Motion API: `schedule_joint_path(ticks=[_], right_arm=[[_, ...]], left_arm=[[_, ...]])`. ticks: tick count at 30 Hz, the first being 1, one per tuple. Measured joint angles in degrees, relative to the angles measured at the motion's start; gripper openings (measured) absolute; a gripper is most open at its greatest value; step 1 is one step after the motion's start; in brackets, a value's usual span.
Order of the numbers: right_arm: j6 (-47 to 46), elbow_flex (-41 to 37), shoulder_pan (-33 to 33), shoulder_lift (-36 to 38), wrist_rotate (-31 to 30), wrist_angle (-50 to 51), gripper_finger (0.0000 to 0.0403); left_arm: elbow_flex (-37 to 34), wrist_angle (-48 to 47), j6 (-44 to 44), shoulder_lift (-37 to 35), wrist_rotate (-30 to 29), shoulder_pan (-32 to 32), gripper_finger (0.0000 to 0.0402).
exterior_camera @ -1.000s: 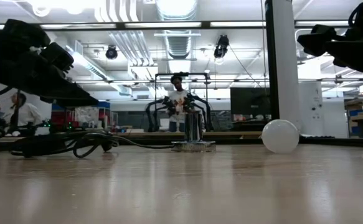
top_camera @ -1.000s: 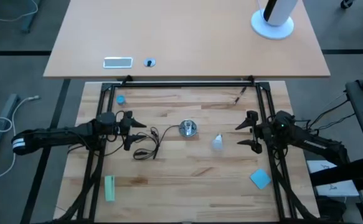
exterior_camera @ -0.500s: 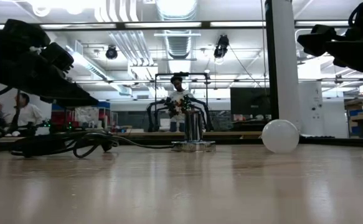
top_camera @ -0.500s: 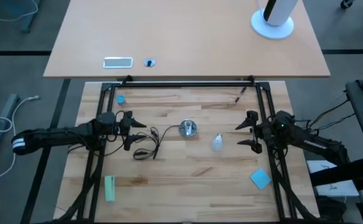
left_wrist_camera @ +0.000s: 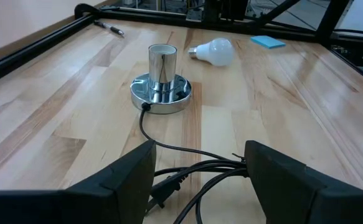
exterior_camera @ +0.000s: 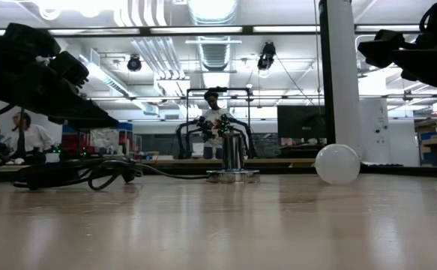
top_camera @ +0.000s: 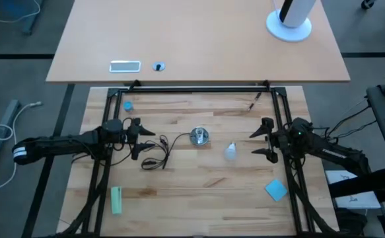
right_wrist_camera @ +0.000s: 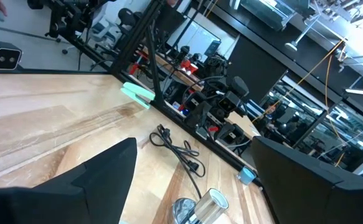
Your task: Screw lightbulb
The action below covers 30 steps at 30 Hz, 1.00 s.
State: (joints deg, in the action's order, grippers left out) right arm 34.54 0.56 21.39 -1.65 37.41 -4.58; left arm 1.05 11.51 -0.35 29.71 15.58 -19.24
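The whitish lightbulb (top_camera: 230, 151) lies on its side on the wooden table, right of the shiny silver socket (top_camera: 199, 137); it also shows in the left wrist view (left_wrist_camera: 213, 51) and the low view (exterior_camera: 337, 164). The socket stands upright on its round base (left_wrist_camera: 161, 96), with its black cord (top_camera: 154, 152) coiled toward the left. My left gripper (top_camera: 139, 139) is open and empty, left of the cord. My right gripper (top_camera: 263, 140) is open and empty, right of the bulb.
A green block (top_camera: 116, 199) lies near the front left, a blue sticky pad (top_camera: 277, 190) at the front right, a small blue piece (top_camera: 127, 105) at the far left, a pen (top_camera: 254, 100) at the far right. A black frame (top_camera: 199, 88) borders the table.
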Motion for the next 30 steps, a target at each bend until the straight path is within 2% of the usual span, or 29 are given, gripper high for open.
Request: schedule_joint_path(ticks=[9,30], right_arm=[[0.00,-0.02,0.00,0.00,0.00,-0.02,0.0305],[0.00,0.00,0.00,0.00,0.00,-0.02,0.0309]], left_arm=[[0.01,0.00,0.00,-0.01,0.00,0.01,0.0238],[-0.01,0.00,-0.01,0.00,0.01,0.06,0.0238]])
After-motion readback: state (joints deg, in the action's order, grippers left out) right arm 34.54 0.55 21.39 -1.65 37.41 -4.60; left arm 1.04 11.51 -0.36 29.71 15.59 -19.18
